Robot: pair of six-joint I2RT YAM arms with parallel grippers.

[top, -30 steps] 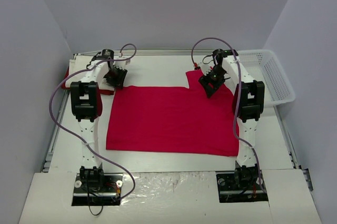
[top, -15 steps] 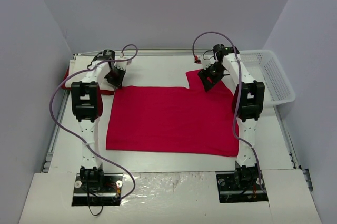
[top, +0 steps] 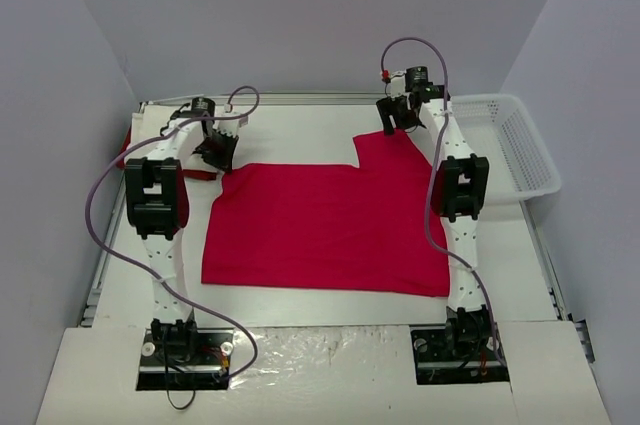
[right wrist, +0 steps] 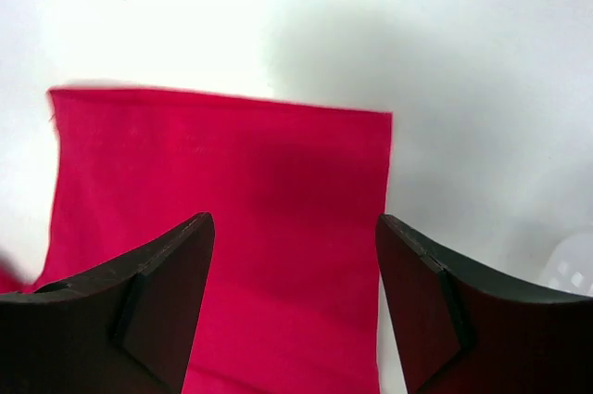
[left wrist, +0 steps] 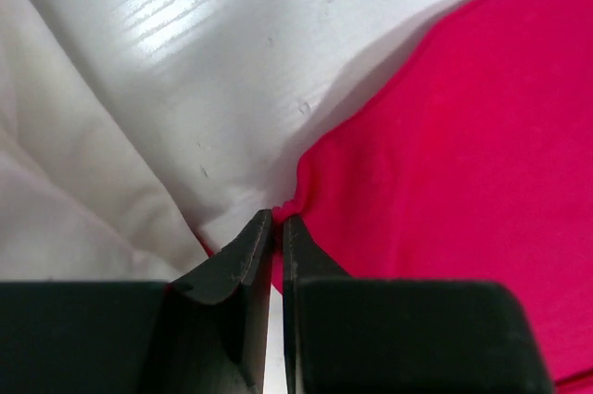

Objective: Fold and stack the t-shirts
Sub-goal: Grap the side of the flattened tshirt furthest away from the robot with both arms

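Observation:
A red t-shirt (top: 320, 225) lies spread flat on the white table, with a sleeve flap (top: 395, 145) sticking out at its far right. My left gripper (top: 217, 152) is at the shirt's far left corner. In the left wrist view it (left wrist: 276, 218) is shut on a small pucker of the red edge (left wrist: 435, 153). My right gripper (top: 394, 123) hovers over the far flap. In the right wrist view it (right wrist: 295, 227) is wide open and empty above the red flap (right wrist: 222, 181), its fingers (right wrist: 157, 273) apart from the cloth.
A white lattice basket (top: 515, 140) stands at the far right edge. A pile of red and white cloth (top: 130, 145) lies at the far left; white cloth (left wrist: 56, 190) shows beside the left gripper. The back rail (top: 300, 100) runs behind both grippers.
My right gripper has moved up and away to the far end of the flap and now points down. The left gripper has barely moved, and the shirt's far left corner has puckered slightly.

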